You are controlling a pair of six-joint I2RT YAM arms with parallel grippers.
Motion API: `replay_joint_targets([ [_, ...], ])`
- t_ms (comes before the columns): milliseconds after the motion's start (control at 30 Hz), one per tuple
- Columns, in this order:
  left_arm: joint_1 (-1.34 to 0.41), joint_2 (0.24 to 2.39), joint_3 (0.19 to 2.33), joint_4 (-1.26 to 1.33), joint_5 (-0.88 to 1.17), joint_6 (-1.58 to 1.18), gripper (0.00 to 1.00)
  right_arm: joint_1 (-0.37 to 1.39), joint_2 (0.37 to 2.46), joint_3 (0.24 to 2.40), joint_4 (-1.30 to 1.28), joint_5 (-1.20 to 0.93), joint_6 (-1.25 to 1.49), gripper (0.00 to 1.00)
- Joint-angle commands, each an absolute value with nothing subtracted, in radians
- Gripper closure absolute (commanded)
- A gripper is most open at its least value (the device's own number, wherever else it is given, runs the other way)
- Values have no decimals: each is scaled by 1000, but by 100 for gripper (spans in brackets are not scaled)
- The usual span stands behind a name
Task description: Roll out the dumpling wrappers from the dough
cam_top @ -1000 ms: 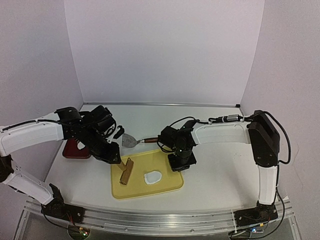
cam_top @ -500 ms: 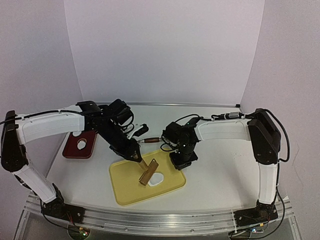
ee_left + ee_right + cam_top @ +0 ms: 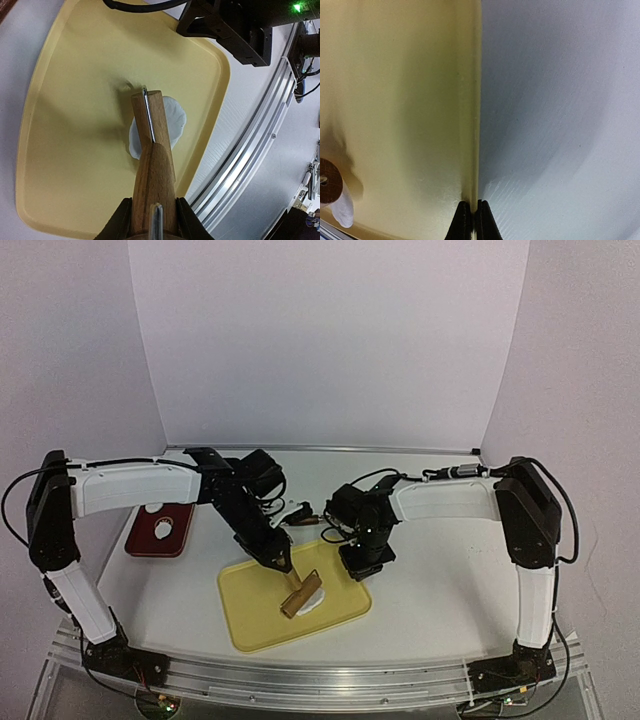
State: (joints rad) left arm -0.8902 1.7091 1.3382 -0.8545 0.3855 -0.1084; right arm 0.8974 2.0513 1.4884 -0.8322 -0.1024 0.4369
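The left gripper [image 3: 154, 217] is clamped on one end of the rolling pin [image 3: 149, 125], whose free end sits over the dough [image 3: 175, 115] near the middle of the yellow tray [image 3: 75, 125], evidently to press it flatter. The right gripper [image 3: 470, 216] is pinched shut on the tray's far right rim, seemingly to stop it sliding. The left wrist view shows dough spreading either side of the pin, and the right wrist view confirms that pinch. Only the top view shows the red board [image 3: 140, 540] left of the tray, bearing what may be a finished dumpling wrapper [image 3: 163, 531].
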Motion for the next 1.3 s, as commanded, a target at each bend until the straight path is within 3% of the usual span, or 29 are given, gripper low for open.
replay_joint_targets([
  [0,-890,1743,1372,-893,320,-41,100,899,2050,1494,-838,-90,441,100],
  [400,-891,1769,1230,-802,309,-53,100,899,2039,1517,-836,-88,465,100],
  [1267,-898,1826,1170,-684,330,-96,100,899,2062,1559,-827,-84,502,100],
])
